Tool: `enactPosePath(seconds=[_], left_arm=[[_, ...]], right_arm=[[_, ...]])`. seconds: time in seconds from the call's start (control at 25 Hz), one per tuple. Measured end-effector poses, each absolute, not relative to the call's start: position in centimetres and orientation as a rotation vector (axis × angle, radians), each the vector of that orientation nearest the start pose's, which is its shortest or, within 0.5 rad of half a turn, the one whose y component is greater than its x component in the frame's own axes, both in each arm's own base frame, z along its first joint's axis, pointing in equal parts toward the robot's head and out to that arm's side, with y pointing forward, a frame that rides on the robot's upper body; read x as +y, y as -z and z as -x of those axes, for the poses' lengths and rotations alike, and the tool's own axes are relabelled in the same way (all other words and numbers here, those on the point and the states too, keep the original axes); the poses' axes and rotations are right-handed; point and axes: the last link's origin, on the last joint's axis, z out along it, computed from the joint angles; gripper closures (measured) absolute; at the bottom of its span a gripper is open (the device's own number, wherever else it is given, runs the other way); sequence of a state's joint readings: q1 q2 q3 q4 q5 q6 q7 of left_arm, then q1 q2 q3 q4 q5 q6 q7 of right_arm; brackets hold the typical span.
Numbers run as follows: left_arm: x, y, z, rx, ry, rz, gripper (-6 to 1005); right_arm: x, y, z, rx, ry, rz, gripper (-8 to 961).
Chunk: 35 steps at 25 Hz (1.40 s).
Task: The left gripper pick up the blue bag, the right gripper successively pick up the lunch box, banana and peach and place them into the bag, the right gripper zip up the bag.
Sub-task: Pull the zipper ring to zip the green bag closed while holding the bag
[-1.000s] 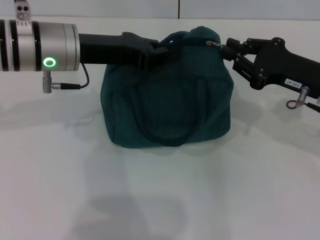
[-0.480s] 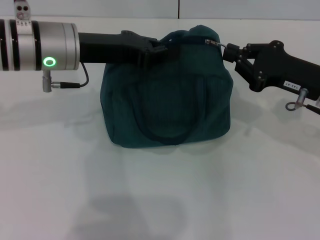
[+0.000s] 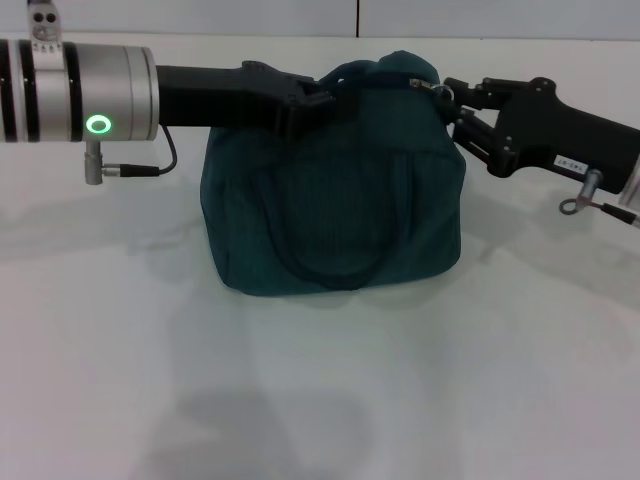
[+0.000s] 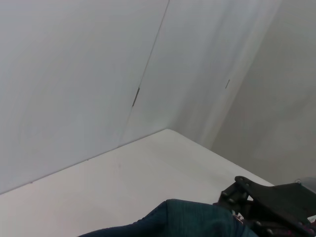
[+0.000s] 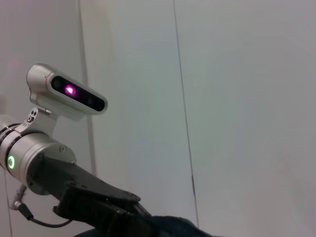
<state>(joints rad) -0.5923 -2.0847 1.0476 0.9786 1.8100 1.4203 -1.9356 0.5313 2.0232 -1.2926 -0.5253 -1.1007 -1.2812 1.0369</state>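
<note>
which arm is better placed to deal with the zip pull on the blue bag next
Probably the right. The right gripper sits at the metal zip pull at the top right end of the blue bag. The left gripper is busy at the bag's top left edge, apparently gripping the fabric.

The bag (image 3: 335,190) is dark teal-blue all over, its handles (image 3: 330,265) a darker shade of the same. The bench (image 3: 320,390) is plain white. The left arm (image 3: 80,92) is silver with black bands and a glowing green ring; both grippers, left (image 3: 305,100) and right (image 3: 455,100), are matte black.
</note>
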Motion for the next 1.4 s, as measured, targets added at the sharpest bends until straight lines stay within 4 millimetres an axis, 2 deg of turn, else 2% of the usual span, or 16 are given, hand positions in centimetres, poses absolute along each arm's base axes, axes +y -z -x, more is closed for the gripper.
enactPosePath(seconds=[0.12, 0.32, 0.64, 0.84, 1.2, 1.4], left_arm=[[37.4, -0.8, 16.3, -0.781, 0.724, 2.758, 946], [37.4, -0.8, 16.3, -0.781, 0.724, 2.758, 944], [37.4, -0.8, 16.2, -0.771, 0.723, 2.761, 943], [37.4, -0.8, 16.2, -0.761, 0.722, 2.761, 942], [37.2, -0.9, 16.5, -0.763, 0.745, 2.753, 940], [37.2, -1.6, 17.1, -0.741, 0.790, 2.714, 938]], right_arm=[[36.6, 1.6, -21.0, 0.310, -1.010, 2.468, 867], [36.6, 1.7, -20.8, 0.304, -1.010, 2.475, 724], [36.4, 1.6, -20.8, 0.289, -1.016, 2.476, 779], [36.3, 1.5, -21.1, 0.242, -0.997, 2.465, 938], [36.1, 0.9, -21.9, 0.248, -1.011, 2.410, 936], [35.8, 0.5, -23.0, 0.303, -1.011, 2.383, 935]])
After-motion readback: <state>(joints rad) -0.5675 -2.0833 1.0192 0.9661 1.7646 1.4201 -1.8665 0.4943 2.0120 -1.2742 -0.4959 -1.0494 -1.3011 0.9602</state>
